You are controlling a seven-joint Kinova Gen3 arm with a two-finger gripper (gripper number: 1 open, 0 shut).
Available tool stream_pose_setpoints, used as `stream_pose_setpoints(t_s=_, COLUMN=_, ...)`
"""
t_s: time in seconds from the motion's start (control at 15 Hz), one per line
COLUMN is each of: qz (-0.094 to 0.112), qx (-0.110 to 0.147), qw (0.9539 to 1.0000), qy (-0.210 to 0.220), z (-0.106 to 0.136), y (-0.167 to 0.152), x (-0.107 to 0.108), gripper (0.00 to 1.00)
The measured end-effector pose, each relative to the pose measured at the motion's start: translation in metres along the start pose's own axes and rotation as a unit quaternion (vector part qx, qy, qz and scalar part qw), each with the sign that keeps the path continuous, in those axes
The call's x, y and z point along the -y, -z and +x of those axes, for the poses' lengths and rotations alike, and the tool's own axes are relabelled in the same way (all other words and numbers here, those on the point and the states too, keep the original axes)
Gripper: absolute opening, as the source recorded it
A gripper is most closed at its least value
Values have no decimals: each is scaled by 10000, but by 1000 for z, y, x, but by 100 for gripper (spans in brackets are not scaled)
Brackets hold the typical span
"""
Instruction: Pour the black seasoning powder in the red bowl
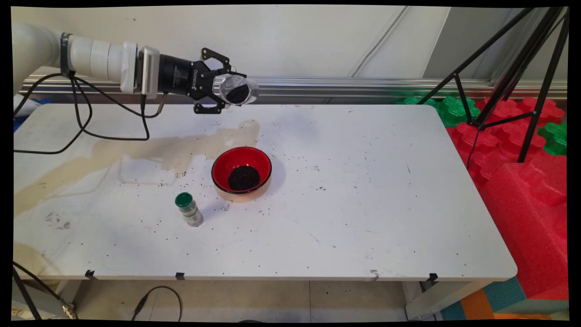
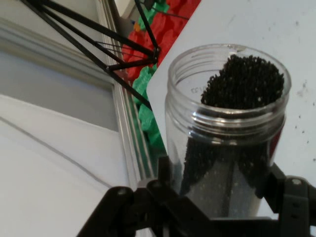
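End effector (image 1: 227, 91): raised at the tabletop's far edge, closed on a clear open jar (image 1: 236, 89); jar tipped near horizontal, open mouth facing the main camera, dark granules (image 2: 244, 81) heaped toward the rim. Red bowl (image 1: 241, 169): on the tabletop (image 1: 363, 204) below and toward the near side of the jar, well apart; holds a dark granule mound. Green-capped bottle (image 1: 189, 209): upright, near the bowl's near-left. Loose grains scattered about. Fingertips visible on both sides of the jar in hand view.
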Motion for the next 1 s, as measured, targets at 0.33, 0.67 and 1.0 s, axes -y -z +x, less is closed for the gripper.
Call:
stream_pose_setpoints(t_s=0.33, qz=-2, qx=-95, qw=9970, qy=773, z=-1, y=2, x=11, gripper=0)
stream_pose_setpoints(t_s=0.67, qz=-43, qx=-185, qw=9846, qy=1736, z=-5, y=4, x=26, gripper=0)
stream_pose_setpoints(t_s=1.0, qz=-177, qx=-201, qw=9626, qy=2697, z=-11, y=4, x=41, gripper=0)
